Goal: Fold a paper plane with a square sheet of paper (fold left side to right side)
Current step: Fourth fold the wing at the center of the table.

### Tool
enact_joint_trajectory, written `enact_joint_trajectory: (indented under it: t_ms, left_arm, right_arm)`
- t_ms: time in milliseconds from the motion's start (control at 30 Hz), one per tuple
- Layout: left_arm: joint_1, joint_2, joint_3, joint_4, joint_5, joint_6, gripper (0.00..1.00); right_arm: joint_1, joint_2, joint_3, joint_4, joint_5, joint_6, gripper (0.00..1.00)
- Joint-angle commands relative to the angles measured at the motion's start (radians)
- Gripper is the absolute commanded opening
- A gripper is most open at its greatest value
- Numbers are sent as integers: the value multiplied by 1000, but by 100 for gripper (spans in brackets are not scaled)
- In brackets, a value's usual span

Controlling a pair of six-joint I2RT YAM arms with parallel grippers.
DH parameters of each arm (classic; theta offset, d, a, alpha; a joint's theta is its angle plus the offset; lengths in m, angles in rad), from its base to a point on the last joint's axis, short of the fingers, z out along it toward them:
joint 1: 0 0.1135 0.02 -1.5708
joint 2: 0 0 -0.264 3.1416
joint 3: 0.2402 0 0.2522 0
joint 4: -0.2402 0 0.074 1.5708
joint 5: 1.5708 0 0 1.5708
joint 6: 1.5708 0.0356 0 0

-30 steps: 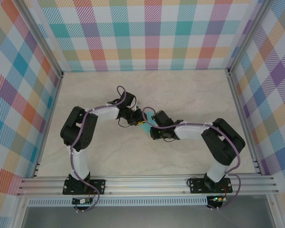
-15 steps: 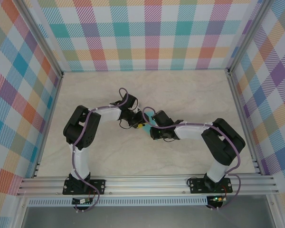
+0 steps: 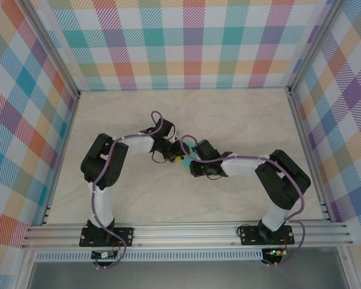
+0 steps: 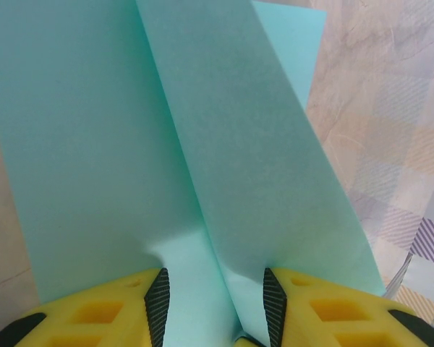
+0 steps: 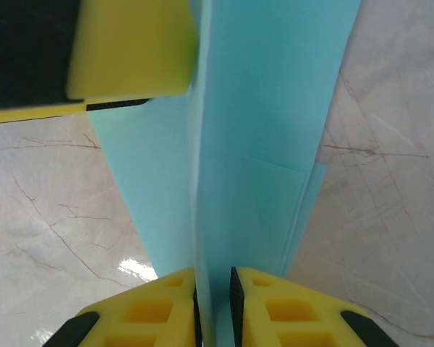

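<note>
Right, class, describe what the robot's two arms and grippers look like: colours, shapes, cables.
Both the left arm and right arm have white links, chunky black joints and black bases, with a lilac cable running along each. The left gripper and right gripper match: blocky yellow fingers with recessed pockets and black inner pads.

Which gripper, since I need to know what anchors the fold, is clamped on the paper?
The right gripper: its pads pinch the paper plane's raised fold. The left gripper's pads stand apart around it.
</note>
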State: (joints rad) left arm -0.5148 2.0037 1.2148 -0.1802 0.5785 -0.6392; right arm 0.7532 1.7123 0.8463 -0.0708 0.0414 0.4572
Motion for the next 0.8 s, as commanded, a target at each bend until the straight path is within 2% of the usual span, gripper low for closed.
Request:
enact_joint_trajectory:
  t_ms: [0, 533, 767]
  left_arm:
    - [-17, 33, 23, -8, -10, 3, 42]
    - [-17, 32, 23, -16, -14, 10, 41]
    - [-17, 33, 23, -20, -14, 11, 41]
  right_arm:
    - [2, 43, -2, -51, -41, 4, 20]
    - [1, 39, 4, -57, -41, 12, 24]
    - [1, 33, 40, -88, -57, 24, 33]
